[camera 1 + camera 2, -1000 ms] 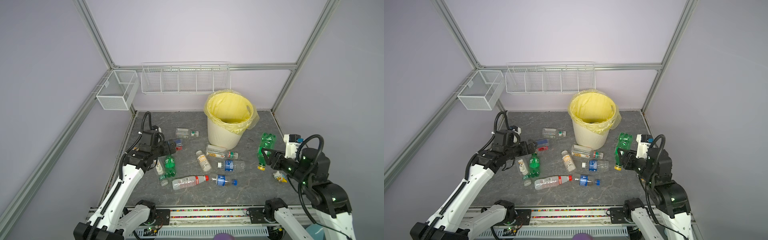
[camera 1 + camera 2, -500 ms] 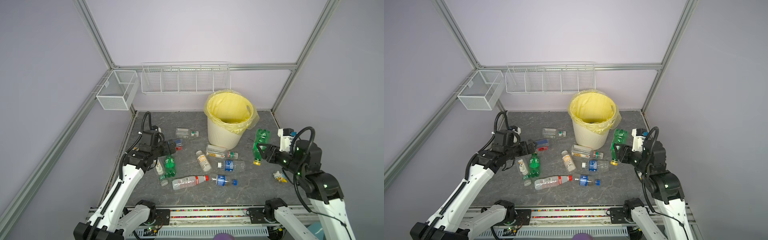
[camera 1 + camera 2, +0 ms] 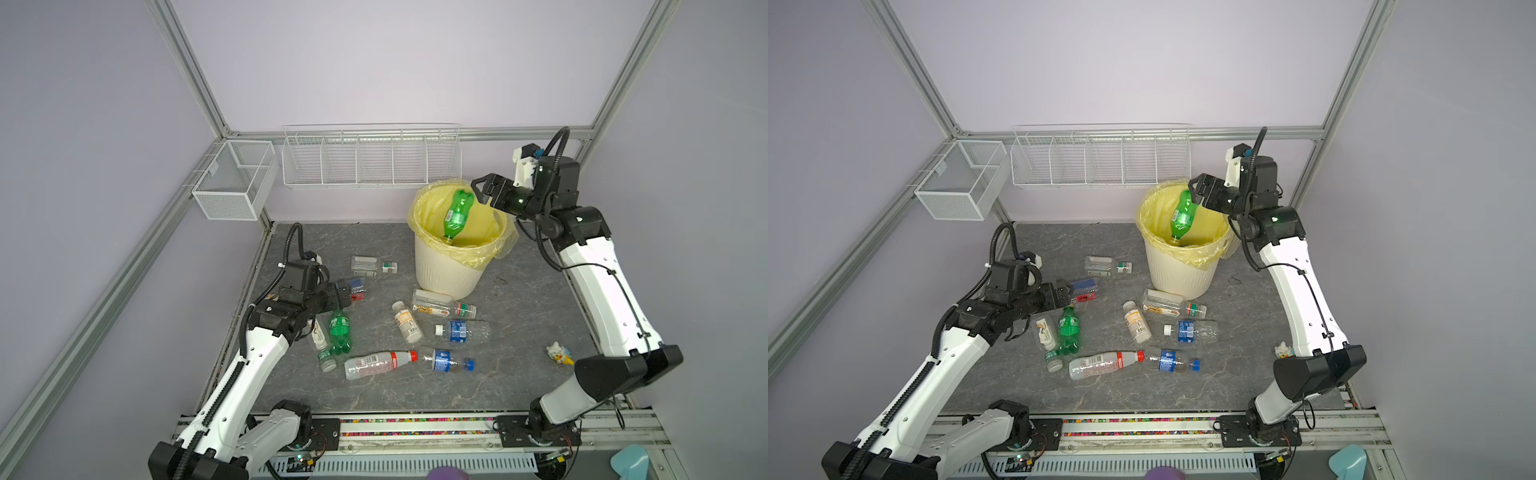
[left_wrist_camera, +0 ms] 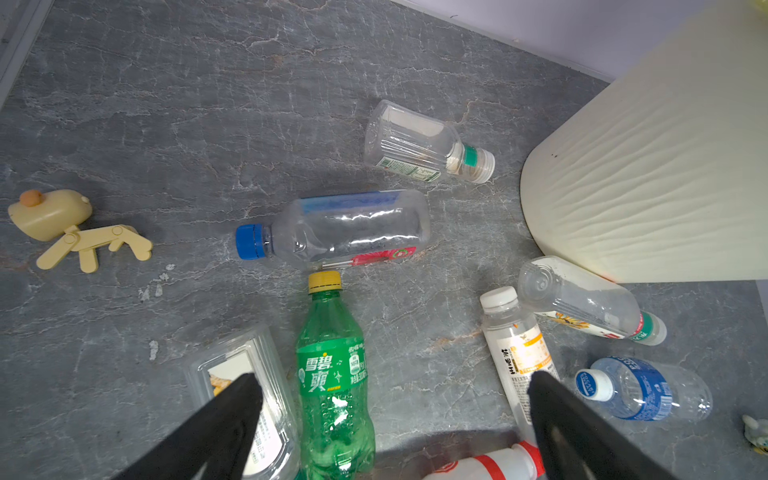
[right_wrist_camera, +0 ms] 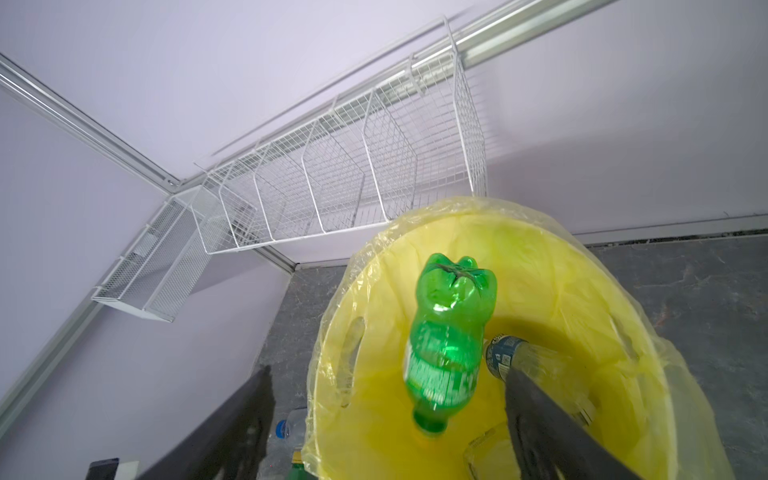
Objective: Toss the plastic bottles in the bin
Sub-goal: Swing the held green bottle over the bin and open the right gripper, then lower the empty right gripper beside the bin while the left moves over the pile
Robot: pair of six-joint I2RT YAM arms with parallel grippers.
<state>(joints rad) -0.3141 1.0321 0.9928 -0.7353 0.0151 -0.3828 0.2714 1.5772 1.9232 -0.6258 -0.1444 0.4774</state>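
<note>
A green bottle (image 3: 456,214) (image 5: 446,345) drops neck-down into the bin (image 3: 446,274), a cream ribbed bucket with a yellow bag. My right gripper (image 3: 477,188) (image 5: 386,374) hangs open just above the bin's right rim, holding nothing. A blue-labelled bottle (image 5: 519,357) lies inside the bin. Several plastic bottles lie on the grey floor, among them a green one (image 3: 340,330) (image 4: 332,374) and a clear blue-capped one (image 4: 345,228). My left gripper (image 3: 345,293) (image 4: 392,378) hovers open above these two, touching neither.
White wire baskets (image 3: 370,160) (image 3: 232,183) hang on the back wall and left rail. A small yellow-white toy figure (image 3: 559,353) lies near the right arm. A beige toy dog (image 4: 62,224) lies on the floor in the left wrist view.
My right arm lifted the green bottle from the right floor up over the bin and opened; the bottle now falls free. The left arm has not moved.
</note>
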